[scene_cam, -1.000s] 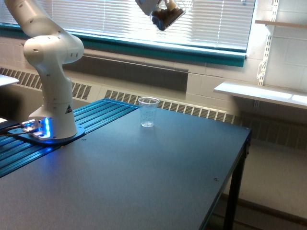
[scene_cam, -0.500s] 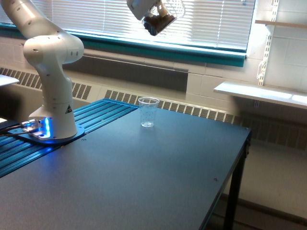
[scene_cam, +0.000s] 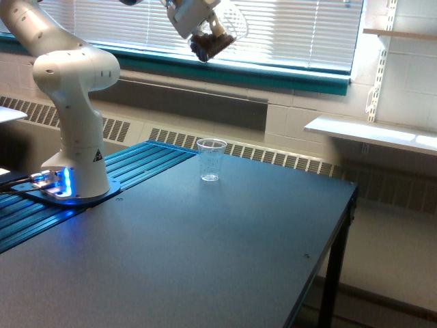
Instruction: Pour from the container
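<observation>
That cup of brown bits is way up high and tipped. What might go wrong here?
The container hangs tilted in the gripper, far above the empty cup. Bits falling from that height may scatter or bounce onto the table. The light cup might also tip if hit off-centre.

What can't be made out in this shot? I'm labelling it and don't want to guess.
- Hand: the exterior view shows its fingers blurred against bright blinds, and the container covers them.
- Ribbed cup: too small and clear to tell if anything is inside.
- Arm's upper links: cut off by the top edge.

White rounded arm [scene_cam: 75,102], blue-lit base [scene_cam: 65,183].
</observation>
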Robot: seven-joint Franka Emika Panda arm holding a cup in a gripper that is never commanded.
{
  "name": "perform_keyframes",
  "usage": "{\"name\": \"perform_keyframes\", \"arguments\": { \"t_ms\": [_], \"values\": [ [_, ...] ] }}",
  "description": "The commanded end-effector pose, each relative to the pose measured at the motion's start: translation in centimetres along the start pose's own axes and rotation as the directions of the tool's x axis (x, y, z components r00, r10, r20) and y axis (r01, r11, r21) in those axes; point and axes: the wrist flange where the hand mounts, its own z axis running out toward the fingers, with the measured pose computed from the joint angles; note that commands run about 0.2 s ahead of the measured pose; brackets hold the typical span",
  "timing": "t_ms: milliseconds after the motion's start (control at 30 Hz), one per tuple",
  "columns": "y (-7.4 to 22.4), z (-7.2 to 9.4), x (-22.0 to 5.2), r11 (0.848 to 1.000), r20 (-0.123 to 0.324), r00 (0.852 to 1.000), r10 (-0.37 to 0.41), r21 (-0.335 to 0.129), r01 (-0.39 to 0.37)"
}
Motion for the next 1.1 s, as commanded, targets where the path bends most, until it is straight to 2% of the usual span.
{"name": "perform_keyframes", "arguments": {
  "t_ms": [33,633,1100],
  "values": [
    [-1.0,-0.2,-1.0,0.999,0.011,0.999,-0.038,0.006,0.038],
    [-3.9,0.5,-4.6,0.996,0.067,0.994,-0.085,0.033,0.083],
    [-5.2,0.3,-6.8,0.992,0.095,0.989,-0.115,0.055,0.111]
  ]
}}
